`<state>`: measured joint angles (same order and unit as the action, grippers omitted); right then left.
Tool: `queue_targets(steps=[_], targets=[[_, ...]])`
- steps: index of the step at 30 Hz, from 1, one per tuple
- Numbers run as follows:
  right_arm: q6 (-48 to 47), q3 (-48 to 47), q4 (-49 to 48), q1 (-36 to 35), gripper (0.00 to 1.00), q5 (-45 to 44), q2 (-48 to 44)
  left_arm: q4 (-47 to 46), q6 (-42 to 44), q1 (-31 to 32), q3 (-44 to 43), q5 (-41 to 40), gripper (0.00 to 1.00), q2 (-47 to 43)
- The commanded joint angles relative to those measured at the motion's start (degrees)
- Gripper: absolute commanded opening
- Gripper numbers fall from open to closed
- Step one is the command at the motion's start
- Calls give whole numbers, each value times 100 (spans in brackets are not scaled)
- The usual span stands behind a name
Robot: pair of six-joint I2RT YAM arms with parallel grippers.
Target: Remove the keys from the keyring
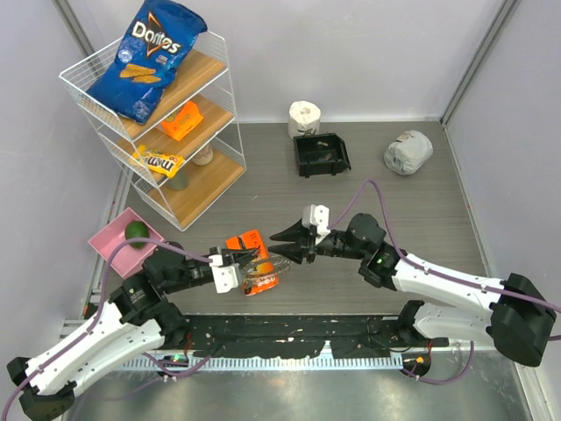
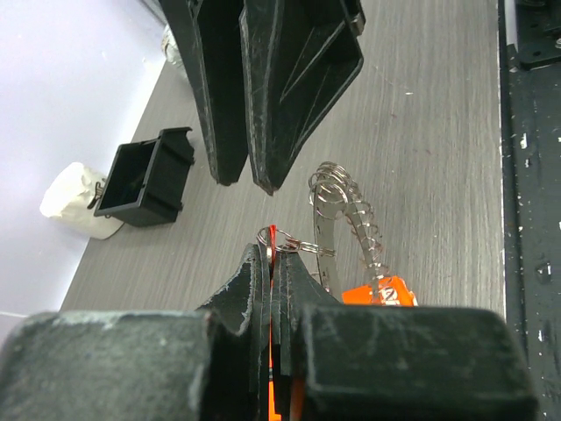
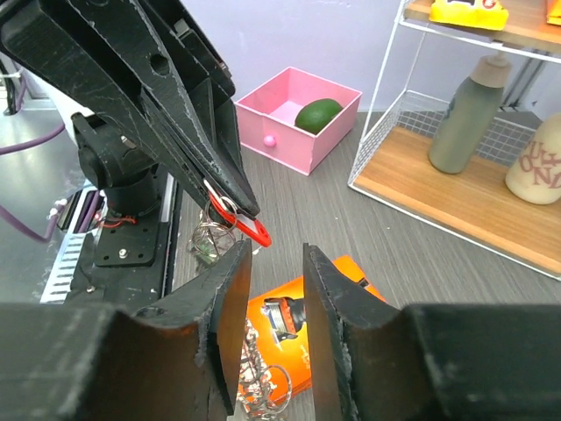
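Nearest the lens, my right gripper (image 3: 274,289) stands open, bottom centre. Left gripper (image 2: 273,250) is clamped on the red-headed key (image 3: 252,230), the keyring (image 2: 337,197) just right of it, mid-frame. Next, I think, to free this key the right one must pinch the ring and pull.

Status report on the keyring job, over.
Left gripper shut on red-headed key. Right gripper open, jaws just short of it. Keyring dangling off the key. Keyring between the grippers.

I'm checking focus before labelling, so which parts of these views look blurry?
Top external: sharp throughout, evenly lit, soft shadows. Left wrist: left fingers blurred up close, keyring crisp. Right wrist: right fingers soft, pink tray sharp.
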<state>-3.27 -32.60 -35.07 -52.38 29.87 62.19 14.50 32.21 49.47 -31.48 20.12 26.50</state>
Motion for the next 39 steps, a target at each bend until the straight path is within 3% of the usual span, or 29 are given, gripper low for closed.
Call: queue_targets(steps=[1, 6, 15, 39], targets=[[-183, -369, 218, 0, 36, 361, 240, -387, 119, 1, -279, 370, 0, -49], [-227, -949, 869, -9, 37, 1003, 793, -378, 137, 1, -262, 28, 0, -171], [-122, -1073, 914, -9, 35, 1460, 970, -483, 172, 1, -200, -430, 0, -312], [775, -1319, 616, 26, 30, 1505, 1260, -483, 233, 1, -174, 176, 0, -198]])
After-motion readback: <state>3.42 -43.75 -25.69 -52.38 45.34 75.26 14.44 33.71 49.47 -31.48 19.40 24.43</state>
